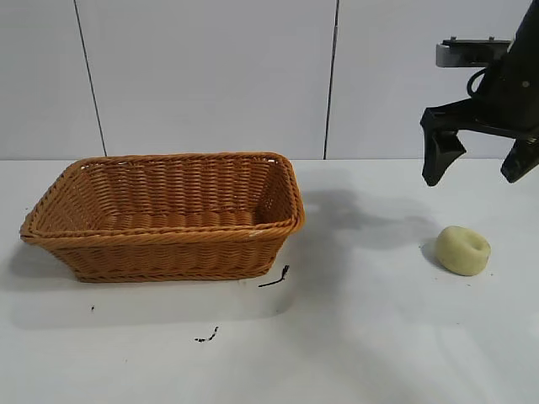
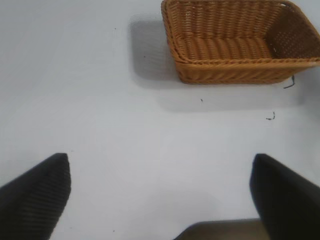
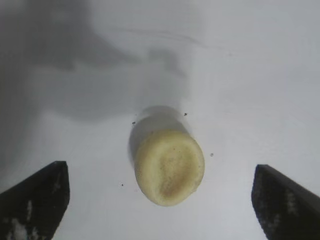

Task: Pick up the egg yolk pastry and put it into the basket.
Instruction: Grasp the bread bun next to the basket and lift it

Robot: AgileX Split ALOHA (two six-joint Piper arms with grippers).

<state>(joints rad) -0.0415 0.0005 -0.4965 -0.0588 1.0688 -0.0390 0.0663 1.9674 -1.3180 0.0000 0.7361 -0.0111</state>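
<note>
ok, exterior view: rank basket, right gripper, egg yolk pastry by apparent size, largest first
1. basket, by far the largest.
2. right gripper, open, hovering above the pastry. Partly cut off at the frame edge, so its full extent is unsure.
3. egg yolk pastry, smallest, lying on the table.

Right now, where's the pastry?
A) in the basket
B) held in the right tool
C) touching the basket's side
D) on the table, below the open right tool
D: the pastry sits on the table, untouched, with the right tool open above it and the basket well apart to the side.
</note>
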